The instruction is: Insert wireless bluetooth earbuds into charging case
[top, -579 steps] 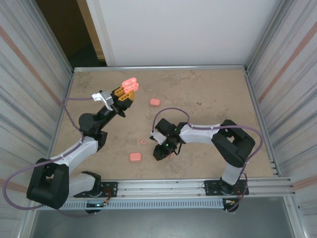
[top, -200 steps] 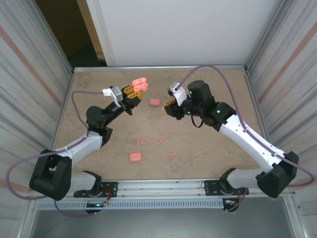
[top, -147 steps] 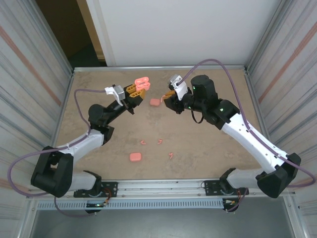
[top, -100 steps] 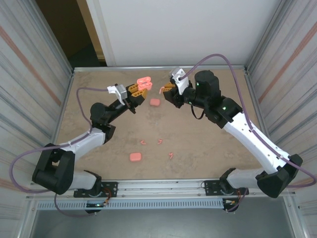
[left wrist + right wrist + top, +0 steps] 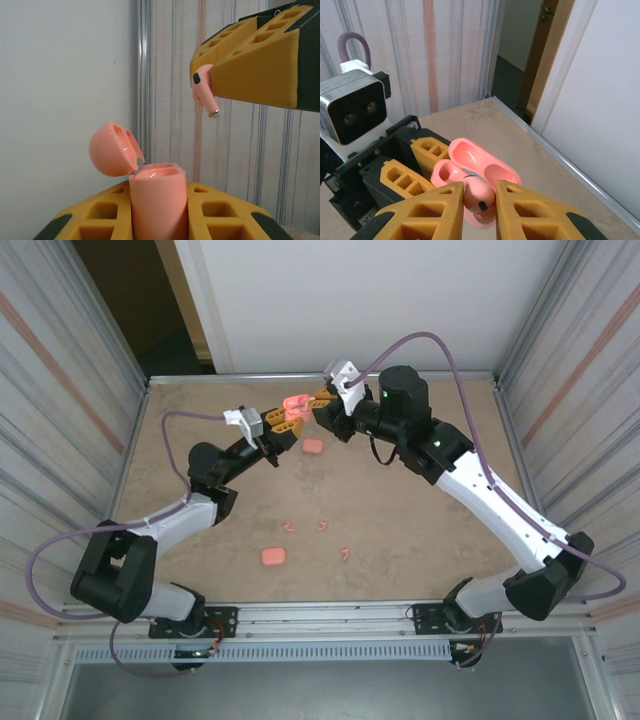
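Over the far middle of the desk, my two arms meet in the air. My left claw is clamped on the open charging case, holding it upright by the lower body between its yellow fingers. The lid stands tipped back on its hinge toward the white wall, and the two wells in the top face up.

My right claw is pinched on one earbud. It grips the rounded head, so the short stem sticks out past the fingertips and points down. From the left wrist camera I see that earbud up and to the right of the case, clearly apart from it, its metal stem tip above the rim of the wells. From the right wrist camera the same earbud sits between my two yellow fingertips with the pink case and its lid directly behind it. The left arm's camera housing looks back from the left.

Down on the desk, a closed pink case lies just below the two claws in the overhead view, and a second case lies near the front rail. Three loose earbuds are scattered between them. Two lie side by side in the middle, and one is nearer the front, to the right of the second case. All three lie apart from the cases.
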### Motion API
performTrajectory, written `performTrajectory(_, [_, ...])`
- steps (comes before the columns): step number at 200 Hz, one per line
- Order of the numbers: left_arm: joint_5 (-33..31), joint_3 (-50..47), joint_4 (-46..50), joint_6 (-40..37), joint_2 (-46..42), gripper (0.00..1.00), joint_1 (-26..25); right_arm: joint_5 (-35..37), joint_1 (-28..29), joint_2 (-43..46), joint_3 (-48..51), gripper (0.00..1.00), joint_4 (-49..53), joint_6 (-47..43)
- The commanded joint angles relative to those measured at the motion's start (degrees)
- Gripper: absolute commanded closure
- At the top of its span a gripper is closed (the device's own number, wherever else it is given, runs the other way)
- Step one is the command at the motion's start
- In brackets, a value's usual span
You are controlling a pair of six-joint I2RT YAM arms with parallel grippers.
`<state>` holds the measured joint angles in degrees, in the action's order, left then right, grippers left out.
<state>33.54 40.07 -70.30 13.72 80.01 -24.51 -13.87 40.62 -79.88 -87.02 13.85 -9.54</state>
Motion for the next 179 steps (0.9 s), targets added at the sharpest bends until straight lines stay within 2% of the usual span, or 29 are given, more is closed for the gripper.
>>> performTrajectory(1, [1.3, 1.8, -2.5, 0.1, 0.3, 1.00, -0.4, -1.1, 0.9, -1.5, -3.0, 0.77, -1.1, -1.7])
performTrajectory(79, [1.5, 1.9, -2.9, 0.3, 0.7, 1.00, -0.5, 0.0, 2.4, -5.2, -5.0, 0.77, -0.4, -2.6])
performTrajectory(179, [1.5, 1.8, -3.0, 0.3, 0.3, 1.00, -0.6, 1.0, 2.4, -5.7, -4.7, 0.77, 1.6, -3.2])
